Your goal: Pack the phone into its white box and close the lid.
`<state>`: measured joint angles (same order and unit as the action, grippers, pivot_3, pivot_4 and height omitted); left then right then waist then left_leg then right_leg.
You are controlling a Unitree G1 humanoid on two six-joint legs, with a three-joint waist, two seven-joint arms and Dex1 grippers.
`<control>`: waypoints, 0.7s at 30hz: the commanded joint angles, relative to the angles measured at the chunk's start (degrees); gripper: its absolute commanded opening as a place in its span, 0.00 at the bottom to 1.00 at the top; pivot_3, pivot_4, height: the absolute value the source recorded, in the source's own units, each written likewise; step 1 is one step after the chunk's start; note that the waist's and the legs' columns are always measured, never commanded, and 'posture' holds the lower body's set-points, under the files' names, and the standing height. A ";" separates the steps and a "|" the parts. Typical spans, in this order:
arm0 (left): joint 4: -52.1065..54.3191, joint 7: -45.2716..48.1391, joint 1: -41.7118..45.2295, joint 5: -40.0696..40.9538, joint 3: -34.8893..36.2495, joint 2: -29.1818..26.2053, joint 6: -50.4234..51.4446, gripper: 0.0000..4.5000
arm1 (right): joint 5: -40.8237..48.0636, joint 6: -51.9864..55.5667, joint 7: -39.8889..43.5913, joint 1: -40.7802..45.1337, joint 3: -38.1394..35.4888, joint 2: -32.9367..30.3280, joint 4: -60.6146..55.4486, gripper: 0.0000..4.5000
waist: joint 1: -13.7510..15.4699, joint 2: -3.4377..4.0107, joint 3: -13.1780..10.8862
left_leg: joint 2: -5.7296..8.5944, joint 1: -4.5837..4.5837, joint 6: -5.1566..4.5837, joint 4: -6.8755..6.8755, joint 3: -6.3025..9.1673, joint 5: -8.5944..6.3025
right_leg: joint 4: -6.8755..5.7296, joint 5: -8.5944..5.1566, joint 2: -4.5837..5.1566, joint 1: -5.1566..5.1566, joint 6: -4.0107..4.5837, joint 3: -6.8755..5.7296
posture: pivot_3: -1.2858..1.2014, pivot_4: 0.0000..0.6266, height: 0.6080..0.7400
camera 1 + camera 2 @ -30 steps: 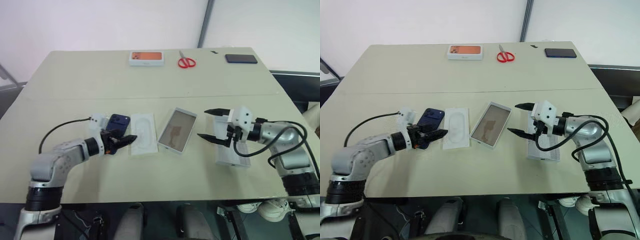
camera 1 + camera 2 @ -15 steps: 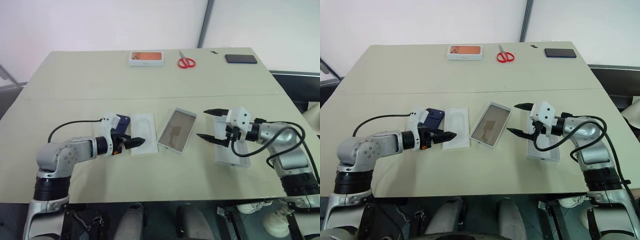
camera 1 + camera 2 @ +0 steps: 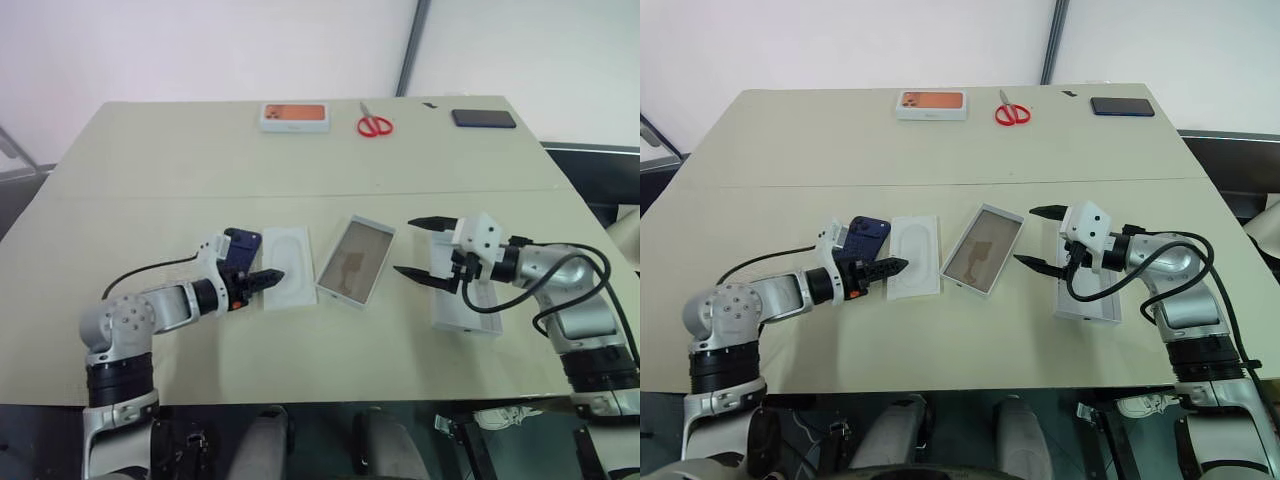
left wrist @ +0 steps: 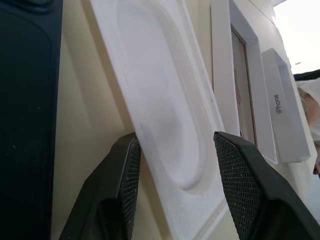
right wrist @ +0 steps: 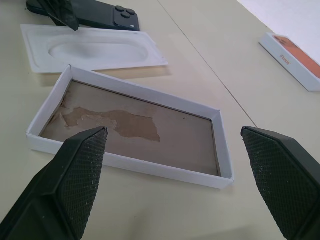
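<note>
- Left claw (image 3: 268,279), fingers parted, straddles the near corner of the white insert (image 3: 288,264).
- The phone (image 3: 862,238) lies on the table (image 3: 150,180), at the insert's 9 o'clock.
- Right claw (image 3: 422,247) gapes wide, empty, at the white box's (image 3: 354,261) 3 o'clock.

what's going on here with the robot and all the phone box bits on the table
A two-armed robot is packing a phone. The left gripper has its fingers either side of the flat white insert, beside the navy phone. The right gripper hangs open next to the empty white box, above the lid. The phone is not yet in the box.
</note>
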<state>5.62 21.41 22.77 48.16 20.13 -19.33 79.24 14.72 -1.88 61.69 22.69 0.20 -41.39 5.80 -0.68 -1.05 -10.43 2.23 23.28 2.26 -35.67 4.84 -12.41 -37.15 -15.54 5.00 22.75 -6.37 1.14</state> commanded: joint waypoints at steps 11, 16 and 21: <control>-0.74 -0.83 -0.56 0.52 0.54 1.21 0.09 0.19 | 0.31 -0.32 -0.91 0.79 -0.75 0.48 -2.30 1.00 | 0.02 -0.01 -0.01 | 0.00 0.01 0.01 0.00 0.00 0.00 | 0.00 0.00 0.00 0.01 0.00 0.00 | 0.52 0.24 1.00; -0.97 -0.98 -0.70 -0.07 0.65 0.44 0.25 0.01 | 0.39 -0.06 -0.87 0.64 -0.90 0.33 -2.53 1.00 | -0.05 0.03 0.02 | 0.00 0.00 0.01 0.01 0.00 0.01 | 0.00 0.00 0.00 0.00 0.00 0.00 | 0.52 0.24 1.00; -1.15 -1.30 -0.51 0.09 1.26 0.18 0.69 0.01 | 0.37 0.07 -0.87 0.69 -0.81 0.38 -2.71 1.00 | -0.09 0.03 0.02 | 0.00 -0.01 0.01 0.01 0.01 0.01 | 0.00 0.00 -0.01 0.01 0.00 0.00 | 0.52 0.24 1.00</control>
<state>4.66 20.46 22.45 48.14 20.99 -18.55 79.52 14.68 -1.61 61.09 22.69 0.23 -40.99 5.24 -0.77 -1.02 -10.41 2.22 23.27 2.27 -35.66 4.85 -12.41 -37.15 -15.54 4.98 22.76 -6.36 1.14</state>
